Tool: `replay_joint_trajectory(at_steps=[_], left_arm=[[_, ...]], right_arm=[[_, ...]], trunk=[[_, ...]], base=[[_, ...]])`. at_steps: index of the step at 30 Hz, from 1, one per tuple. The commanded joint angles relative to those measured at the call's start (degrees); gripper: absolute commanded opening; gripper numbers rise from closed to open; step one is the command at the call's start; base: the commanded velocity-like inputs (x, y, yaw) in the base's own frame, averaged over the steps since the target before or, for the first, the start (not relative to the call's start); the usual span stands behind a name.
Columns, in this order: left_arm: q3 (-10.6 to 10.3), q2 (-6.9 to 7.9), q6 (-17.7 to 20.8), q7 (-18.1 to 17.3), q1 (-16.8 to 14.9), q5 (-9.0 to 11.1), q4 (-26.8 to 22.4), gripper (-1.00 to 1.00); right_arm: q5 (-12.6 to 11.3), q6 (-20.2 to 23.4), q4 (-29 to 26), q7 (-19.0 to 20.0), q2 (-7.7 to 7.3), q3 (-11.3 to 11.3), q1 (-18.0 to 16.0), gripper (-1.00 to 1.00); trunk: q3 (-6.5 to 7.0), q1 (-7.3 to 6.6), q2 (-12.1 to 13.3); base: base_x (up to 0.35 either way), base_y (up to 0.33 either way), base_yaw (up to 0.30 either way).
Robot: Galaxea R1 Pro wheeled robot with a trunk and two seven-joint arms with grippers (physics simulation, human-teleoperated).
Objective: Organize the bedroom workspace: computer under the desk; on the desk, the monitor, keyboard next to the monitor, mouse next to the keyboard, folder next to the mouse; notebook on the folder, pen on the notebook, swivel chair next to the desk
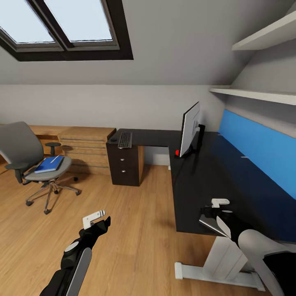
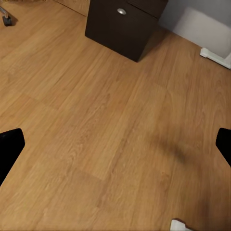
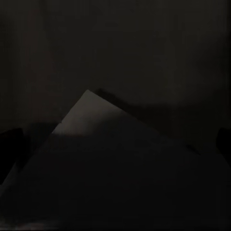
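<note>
right wrist view | glossy black table [image 3: 115, 53] up close, very dark | a thin dark grey notebook [image 3: 115, 163] lies flat, one corner pointing up the frame | black finger edges at both sides, barely visible

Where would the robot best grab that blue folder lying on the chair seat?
Probably the folder's front edge near the seat's front rim, coming from the chair's open front. It lies flat, and the backrest and armrests block the other sides.

Open wood floor [image 1: 135, 222] is lying between the swivel chair [image 1: 37, 164] and the worktop [image 1: 213, 185], giving free passage. The drawer unit [image 1: 125, 164] is blocking the far end. The monitor [image 1: 190, 129] is standing upright mid-worktop, obstructing reach across it.
</note>
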Motion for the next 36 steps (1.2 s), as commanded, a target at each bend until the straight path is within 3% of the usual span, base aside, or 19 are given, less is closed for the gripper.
replay_joint_trajectory(at_steps=[1,6,13,22,26,29,32,33,34,36], left_arm=[[0.0,-0.02,0.2,0.4,0.0,0.6,-0.1,1.00],[0.0,-0.05,0.2,0.4,0.0,0.6,0.0,1.00],[0.0,-0.10,0.2,0.5,0.0,0.6,0.1,1.00],[0.0,-0.11,0.2,0.4,0.0,0.6,0.1,1.00],[0.0,-0.10,0.2,0.4,0.0,0.6,0.3,1.00],[-0.2,-0.11,0.1,0.3,0.0,0.6,1.1,1.00],[-1.6,-0.02,0.0,0.5,0.0,0.5,1.7,1.00],[-1.8,0.00,0.0,0.6,0.0,0.5,1.8,1.00],[-2.1,0.01,-0.1,0.7,0.0,0.5,1.8,1.00],[-2.2,0.01,-0.1,0.7,0.0,0.5,1.9,1.00]], right_arm=[[-0.5,-0.2,-0.7,-0.1,-0.09,0.4,0.0,1.00],[-2.2,-3.0,-4.4,0.0,-2.20,-1.1,0.0,1.00],[-5.9,-3.4,-6.3,0.1,-3.00,-1.6,0.1,1.00],[-6.5,-3.4,-7.3,0.1,-3.14,-1.6,0.1,1.00],[-7.0,-2.9,-12.1,0.2,-4.19,-1.7,1.4,1.00],[-9.5,-1.7,-19.1,0.2,-5.84,-1.7,4.8,1.00],[-19.0,5.8,-36.6,-1.6,-8.64,-4.1,15.1,1.00],[-20.8,6.9,-39.1,-2.0,-8.99,-5.0,16.5,1.00],[-24.0,8.9,-43.0,-2.5,-9.50,-7.1,18.7,1.00],[-27.3,11.0,-45.6,-2.8,-9.82,-9.1,20.3,1.00]], trunk=[[0.12,-0.23,0.4],[1.02,-1.33,2.4],[2.28,-2.86,5.2],[3.89,-4.84,8.8],[4.07,-5.06,9.2],[4.07,-5.06,9.2],[4.07,-5.06,9.2],[4.07,-5.06,9.2],[4.07,-5.06,9.2],[4.07,-5.06,9.2]], base=[[0.000,0.000,0.000],[0.000,0.000,0.000],[0.000,0.000,0.000],[0.000,0.000,0.000],[0.000,0.000,0.000],[0.000,0.000,0.000],[0.000,0.000,0.000],[0.000,0.000,0.000],[0.000,0.000,0.000],[0.000,0.000,0.000]])
